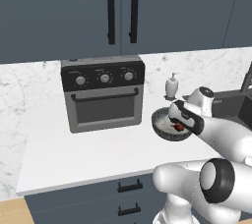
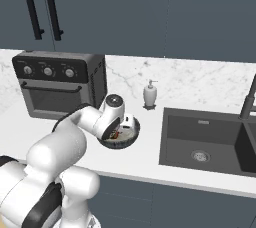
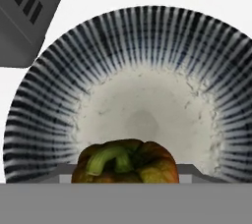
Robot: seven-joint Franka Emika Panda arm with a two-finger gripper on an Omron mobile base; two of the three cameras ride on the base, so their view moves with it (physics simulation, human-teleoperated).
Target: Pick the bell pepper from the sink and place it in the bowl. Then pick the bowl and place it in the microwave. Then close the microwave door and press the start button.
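The dark striped bowl (image 1: 160, 126) (image 2: 129, 139) (image 3: 147, 46) with a pale inside stands on the white counter, left of the sink (image 2: 200, 142). My gripper (image 1: 178, 126) (image 2: 118, 132) reaches down into the bowl. The orange-red bell pepper (image 3: 125, 161) (image 1: 179, 127) with its green stem sits between the fingers, close over the bowl's pale bottom. The jaws look shut on it, though the pepper hides the fingertips. The microwave and its door are out of view.
A silver three-knob countertop oven (image 1: 103, 98) (image 2: 60, 84) stands to the left of the bowl. A white soap dispenser (image 1: 172, 85) (image 2: 150, 94) is behind it by the wall. The dark faucet (image 2: 248, 99) rises at the sink's right. Dark cabinets hang above.
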